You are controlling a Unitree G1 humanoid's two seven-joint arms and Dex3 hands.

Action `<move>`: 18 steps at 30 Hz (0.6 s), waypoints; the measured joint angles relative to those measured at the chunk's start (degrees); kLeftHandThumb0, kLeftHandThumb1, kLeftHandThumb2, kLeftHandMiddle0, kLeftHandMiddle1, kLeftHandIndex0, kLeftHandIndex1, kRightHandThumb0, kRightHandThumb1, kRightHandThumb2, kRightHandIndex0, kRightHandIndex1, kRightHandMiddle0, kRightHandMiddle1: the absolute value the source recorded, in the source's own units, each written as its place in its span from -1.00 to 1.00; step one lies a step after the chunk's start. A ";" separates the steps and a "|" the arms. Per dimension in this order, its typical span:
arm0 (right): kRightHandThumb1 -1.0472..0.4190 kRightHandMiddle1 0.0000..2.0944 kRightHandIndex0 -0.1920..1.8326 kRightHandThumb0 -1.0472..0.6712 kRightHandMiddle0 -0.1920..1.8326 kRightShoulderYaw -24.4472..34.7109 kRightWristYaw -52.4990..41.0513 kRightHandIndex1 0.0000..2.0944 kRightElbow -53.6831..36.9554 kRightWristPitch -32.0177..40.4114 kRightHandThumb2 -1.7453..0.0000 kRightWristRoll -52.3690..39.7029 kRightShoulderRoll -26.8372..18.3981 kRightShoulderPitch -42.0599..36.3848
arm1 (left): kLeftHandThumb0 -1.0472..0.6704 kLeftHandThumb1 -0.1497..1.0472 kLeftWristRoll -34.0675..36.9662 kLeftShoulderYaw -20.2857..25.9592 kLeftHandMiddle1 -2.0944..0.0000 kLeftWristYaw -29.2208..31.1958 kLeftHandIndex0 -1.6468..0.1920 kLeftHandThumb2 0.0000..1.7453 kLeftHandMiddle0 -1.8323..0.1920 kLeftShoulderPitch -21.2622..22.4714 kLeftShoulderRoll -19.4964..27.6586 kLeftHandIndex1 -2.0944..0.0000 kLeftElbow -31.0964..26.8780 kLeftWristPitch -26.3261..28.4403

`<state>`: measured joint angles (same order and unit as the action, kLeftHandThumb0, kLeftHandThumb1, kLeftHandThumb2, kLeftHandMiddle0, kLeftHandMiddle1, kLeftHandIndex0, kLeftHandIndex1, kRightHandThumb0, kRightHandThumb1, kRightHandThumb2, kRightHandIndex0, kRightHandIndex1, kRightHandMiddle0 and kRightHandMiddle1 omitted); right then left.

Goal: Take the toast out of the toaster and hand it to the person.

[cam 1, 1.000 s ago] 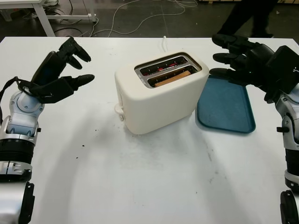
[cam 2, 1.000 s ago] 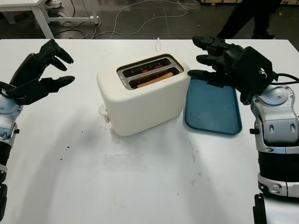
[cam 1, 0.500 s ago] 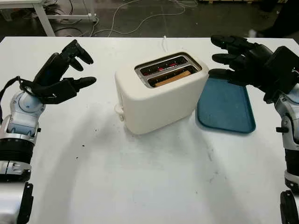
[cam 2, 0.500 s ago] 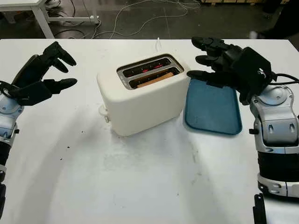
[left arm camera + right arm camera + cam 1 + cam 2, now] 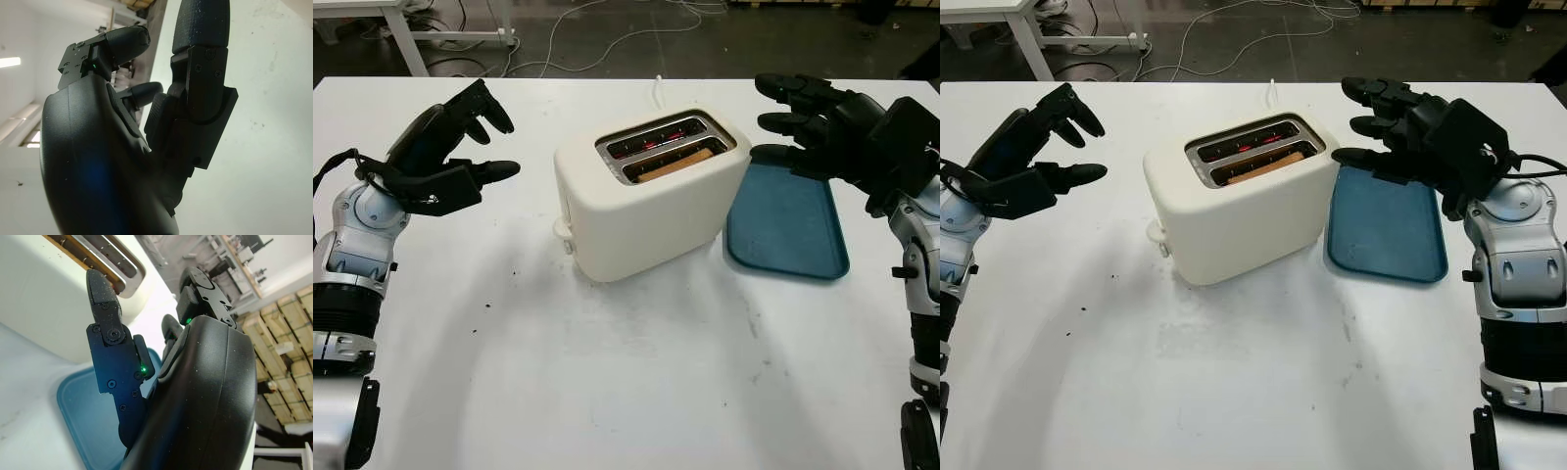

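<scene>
Left eye view: cream toaster [image 5: 646, 196] at the middle of the white table [image 5: 607, 392], toast [image 5: 674, 164] sunk in the near slot, only its brown top edge showing; far slot glowing red inside. Blue tray [image 5: 788, 220] lying just right of the toaster, its left edge close against the toaster's side. Left hand [image 5: 450, 147] raised above the table, well left of the toaster, fingers curled and holding nothing, palm turned toward the toaster. Right hand [image 5: 822, 122] raised over the far end of the tray, just right of the toaster's top, open, fingertips pointing left toward the slots.

Right eye view: same layout from slightly to the right; white cord [image 5: 1271, 93] running off the far side behind the toaster, more cables on the dark floor beyond.

Left wrist view: black shell and fingers [image 5: 200, 63] of the left hand close up, bare table surface behind, nothing in the grasp.

Right wrist view: right hand's fingers [image 5: 105, 333] extended, empty, beside the toaster's slots, the tray beneath.
</scene>
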<state>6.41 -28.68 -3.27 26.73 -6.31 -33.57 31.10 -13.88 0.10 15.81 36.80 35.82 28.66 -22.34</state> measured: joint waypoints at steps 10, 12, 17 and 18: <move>-0.72 -0.98 -0.81 -0.34 -0.55 -0.03 0.00 -0.46 0.04 -0.01 1.00 0.00 0.01 0.00 | -1.00 0.79 0.83 0.11 -0.67 0.95 0.79 -0.62 0.76 -0.73 0.01 -0.67 -2.08 1.25; -0.72 -0.97 -0.81 -0.35 -0.54 -0.03 0.00 -0.46 0.05 -0.01 1.00 0.01 0.01 0.00 | -1.00 0.79 1.45 0.24 -0.67 1.24 0.79 -0.62 0.76 -0.89 0.01 -0.66 -2.16 1.25; -0.72 -0.98 -0.81 -0.30 -0.55 -0.04 -0.06 -0.46 0.04 -0.01 1.00 0.02 0.00 -0.01 | -1.00 0.79 2.13 0.87 -0.67 1.94 0.79 -0.63 0.75 -0.93 0.01 -0.66 -2.23 1.71; -0.72 -0.97 -0.81 -0.32 -0.54 -0.05 -0.08 -0.45 0.04 -0.01 1.00 0.05 0.00 -0.01 | -1.00 0.79 2.13 0.94 -0.67 1.94 0.79 -0.63 0.74 -0.94 0.01 -0.66 -2.24 1.79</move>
<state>6.35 -28.76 -3.23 26.72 -6.26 -33.57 31.08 -11.75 1.04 17.75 35.87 35.83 26.43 -20.54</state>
